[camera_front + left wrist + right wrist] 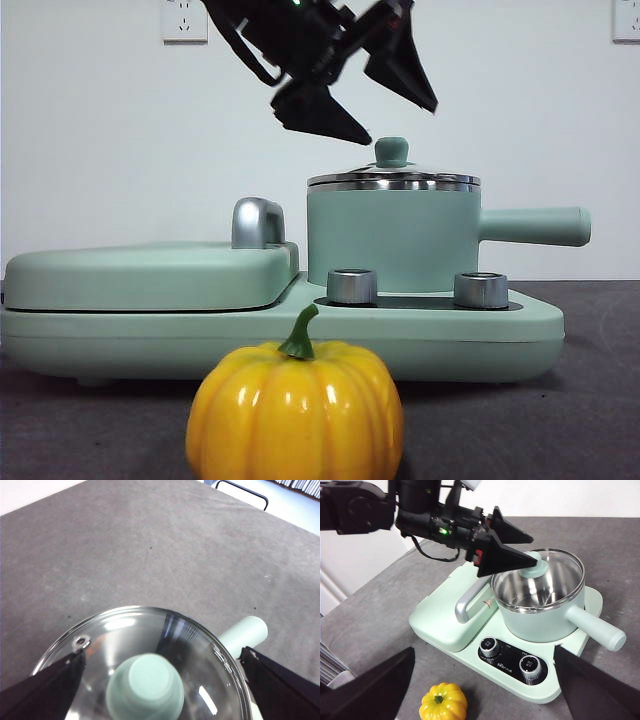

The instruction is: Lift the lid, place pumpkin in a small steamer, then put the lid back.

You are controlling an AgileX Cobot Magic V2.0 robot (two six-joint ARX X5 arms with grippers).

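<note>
The lid (393, 180) sits closed on the small steamer (392, 240), its mint-green knob upright at the centre. The steamer stands on the right bay of the mint-green cooker base (480, 325), handle pointing away from the flat griddle cover (150, 275). My left fingers (395, 110) hang spread above the knob, one on each side of it, touching nothing. The pumpkin (295, 410) rests on the grey worktop (590, 400) in front of the cooker, stem up, apart from the base. My right fingers (480, 685) are released and wide, well back from the cooker, holding nothing.
</note>
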